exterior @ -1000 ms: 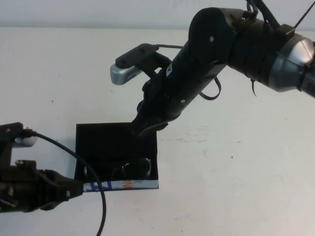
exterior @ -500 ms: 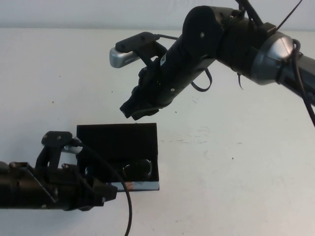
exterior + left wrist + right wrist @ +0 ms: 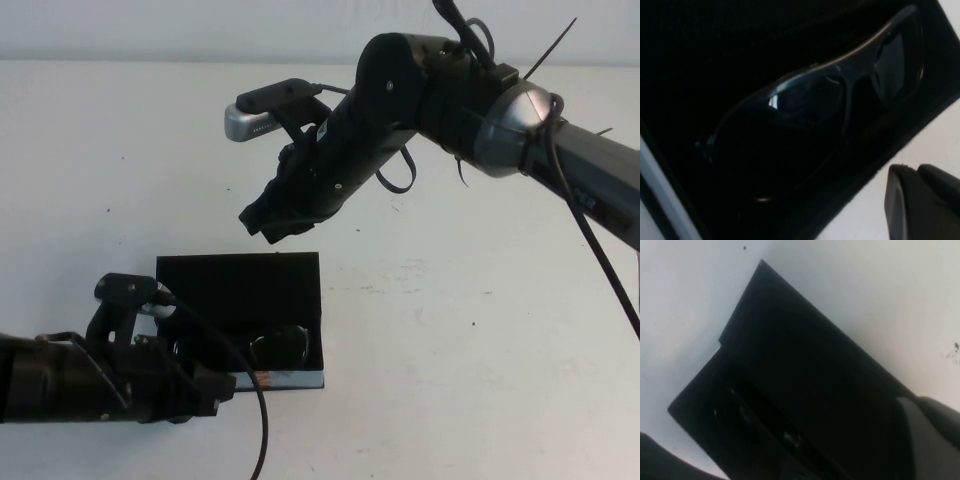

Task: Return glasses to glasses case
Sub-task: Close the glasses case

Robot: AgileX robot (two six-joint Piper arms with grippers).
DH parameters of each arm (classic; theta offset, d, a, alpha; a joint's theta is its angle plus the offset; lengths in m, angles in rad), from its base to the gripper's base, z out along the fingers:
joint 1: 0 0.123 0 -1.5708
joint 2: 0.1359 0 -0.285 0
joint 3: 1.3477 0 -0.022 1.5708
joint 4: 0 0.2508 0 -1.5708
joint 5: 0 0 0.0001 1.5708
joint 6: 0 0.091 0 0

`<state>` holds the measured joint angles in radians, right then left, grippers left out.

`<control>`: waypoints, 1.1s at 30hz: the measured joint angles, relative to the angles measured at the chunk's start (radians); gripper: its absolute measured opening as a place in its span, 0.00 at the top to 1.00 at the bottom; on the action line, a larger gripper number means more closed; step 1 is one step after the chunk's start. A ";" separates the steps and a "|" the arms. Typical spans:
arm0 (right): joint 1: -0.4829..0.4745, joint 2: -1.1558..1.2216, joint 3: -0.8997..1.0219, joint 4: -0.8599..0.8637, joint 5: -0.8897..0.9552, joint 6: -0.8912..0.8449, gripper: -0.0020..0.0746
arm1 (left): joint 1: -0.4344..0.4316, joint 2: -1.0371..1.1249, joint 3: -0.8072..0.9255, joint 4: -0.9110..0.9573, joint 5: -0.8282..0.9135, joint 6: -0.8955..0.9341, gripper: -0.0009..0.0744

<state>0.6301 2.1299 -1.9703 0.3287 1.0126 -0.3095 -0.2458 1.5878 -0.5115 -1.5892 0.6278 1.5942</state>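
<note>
The glasses case lies open near the table's front left, with its lid flat behind the tray and its printed front edge toward me. The glasses lie inside the tray, lenses up. The left wrist view shows them close up on the case's black lining. My left gripper is low at the case's front left corner, shut and empty. My right gripper hangs shut and empty above the table just behind the lid. The right wrist view looks down on the case.
The case stands on a plain white table. The right arm reaches across from the back right, above the table. The left arm and its cable lie along the front left edge.
My right gripper has drawn back from above the lid and slightly down. My left arm has reached in to the right, up to the case's front left corner.
</note>
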 joint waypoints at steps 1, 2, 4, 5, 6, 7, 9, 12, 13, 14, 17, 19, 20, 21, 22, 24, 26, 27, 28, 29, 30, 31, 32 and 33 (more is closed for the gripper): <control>0.000 0.005 0.000 0.003 -0.008 0.000 0.99 | 0.000 0.004 0.000 -0.013 -0.002 0.016 0.99; 0.000 0.013 -0.006 0.011 -0.015 0.000 0.99 | 0.000 0.010 -0.002 -0.022 -0.007 0.029 0.99; 0.000 0.029 -0.025 0.020 -0.023 0.000 0.99 | 0.000 0.024 -0.001 -0.027 -0.016 0.043 0.99; 0.000 0.042 -0.038 0.022 -0.023 0.000 0.99 | 0.000 0.032 -0.001 -0.030 -0.023 0.048 0.99; 0.000 0.054 -0.050 0.024 -0.025 0.000 0.99 | 0.000 0.038 -0.001 -0.033 -0.025 0.052 0.99; 0.000 0.068 -0.066 0.026 -0.025 0.000 0.99 | 0.000 0.044 -0.001 -0.038 -0.029 0.059 0.99; 0.000 0.088 -0.092 0.028 -0.023 0.000 0.99 | 0.000 0.052 -0.001 -0.059 -0.033 0.080 0.99; 0.000 0.112 -0.126 0.030 -0.021 0.000 0.99 | 0.000 0.054 -0.001 -0.093 -0.038 0.118 0.99; 0.000 0.121 -0.136 0.030 -0.021 0.000 0.99 | 0.000 0.054 -0.001 -0.102 -0.039 0.127 0.99; 0.000 0.129 -0.145 0.030 -0.021 0.000 0.99 | 0.000 0.054 -0.001 -0.109 -0.040 0.134 0.99; 0.000 0.155 -0.159 0.030 -0.023 0.000 0.99 | 0.000 0.061 -0.002 -0.118 -0.040 0.140 0.99; -0.001 0.169 -0.164 0.030 -0.023 0.000 0.99 | 0.000 0.067 -0.002 -0.120 -0.042 0.141 0.99; -0.002 0.177 -0.169 0.030 -0.021 0.000 0.99 | 0.000 0.071 -0.002 -0.120 -0.042 0.142 0.99; -0.002 0.182 -0.175 0.030 -0.019 0.000 0.99 | 0.000 0.076 -0.002 -0.120 -0.042 0.142 0.99; -0.002 0.188 -0.177 0.030 -0.019 0.000 0.99 | 0.000 0.080 -0.004 -0.120 -0.042 0.142 0.99; -0.004 0.198 -0.186 0.030 -0.001 0.000 0.99 | 0.000 0.088 -0.005 -0.121 -0.042 0.144 0.99; -0.007 0.207 -0.202 0.032 0.032 0.000 0.99 | 0.000 0.095 -0.006 -0.122 -0.036 0.144 0.99; -0.008 0.208 -0.213 0.034 0.052 0.000 0.99 | 0.000 0.097 -0.007 -0.122 -0.030 0.146 0.99; -0.010 0.208 -0.223 0.037 0.072 0.000 0.99 | 0.000 0.099 -0.009 -0.122 -0.028 0.147 0.99; -0.010 0.208 -0.237 0.037 0.100 0.000 0.99 | 0.000 0.100 -0.009 -0.122 -0.026 0.148 0.99; -0.012 0.208 -0.253 0.039 0.129 0.000 0.99 | 0.000 0.100 -0.009 -0.120 -0.023 0.153 0.99; -0.012 0.208 -0.265 0.041 0.152 0.000 0.99 | 0.000 0.100 -0.009 -0.120 -0.023 0.159 0.99; -0.012 0.208 -0.279 0.043 0.168 0.000 0.99 | 0.000 0.100 -0.009 -0.120 -0.022 0.163 0.99; -0.012 0.208 -0.290 0.043 0.182 0.000 0.99 | 0.000 0.100 -0.009 -0.120 -0.022 0.166 0.99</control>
<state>0.6182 2.3378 -2.2603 0.3718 1.1942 -0.3095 -0.2458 1.6874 -0.5203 -1.7095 0.6060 1.7600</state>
